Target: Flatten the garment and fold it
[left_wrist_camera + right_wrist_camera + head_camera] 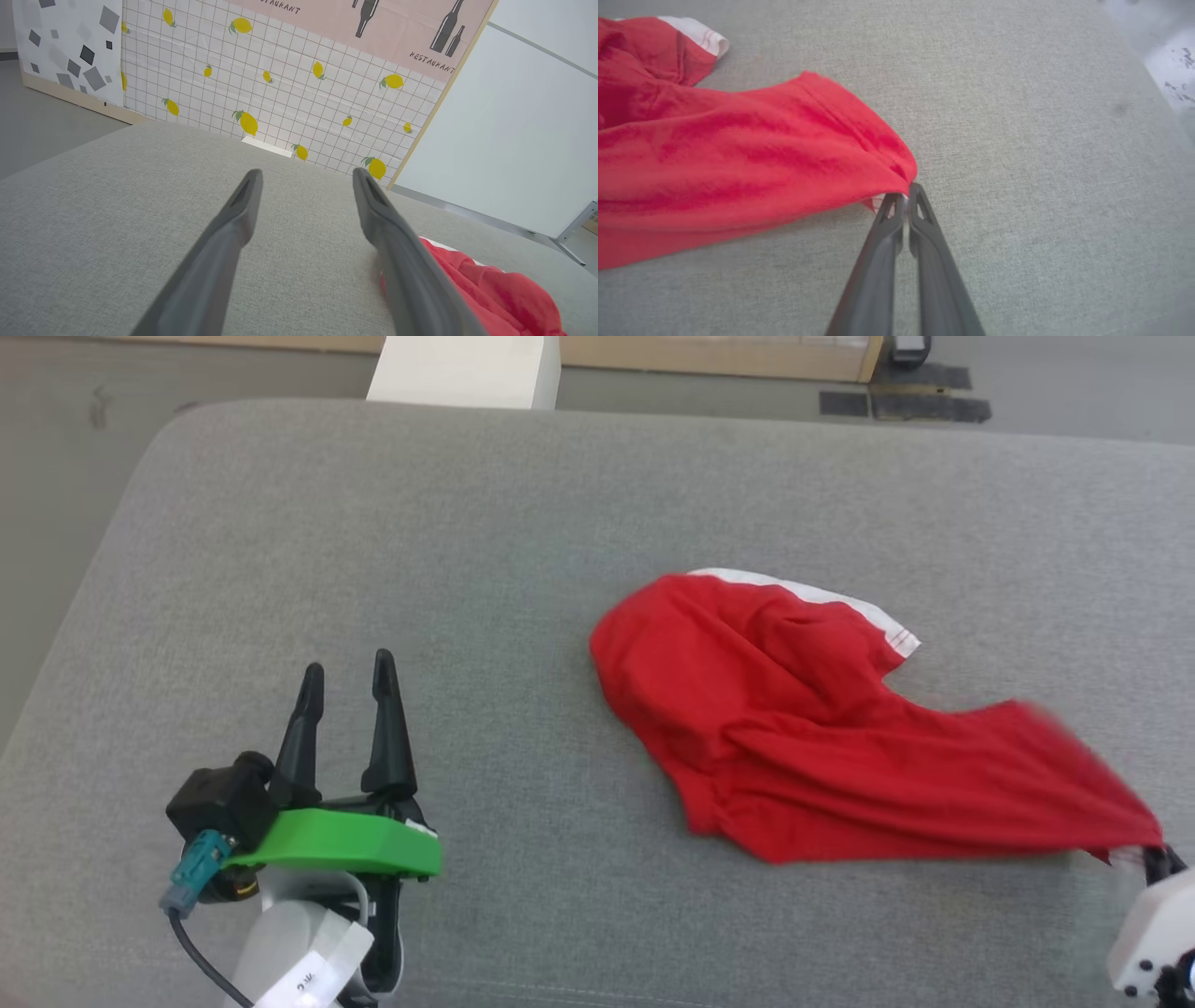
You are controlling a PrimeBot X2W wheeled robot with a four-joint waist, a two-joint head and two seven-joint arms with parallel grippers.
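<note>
A grey upholstered surface (pixel 467 569) spans the head view. The red shorts (pixel 794 737) lie crumpled on its right half, with one corner stretched out to the right and a white stripe along the far edge. The right gripper (pixel 906 196) is pinched closed on that stretched corner. The left gripper (pixel 347 667) is spread wide and holds nothing, well apart from the shorts.

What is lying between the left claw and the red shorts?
A bare stretch of grey cushion, as the head view shows; the left claw stands apart from the shorts.
</note>
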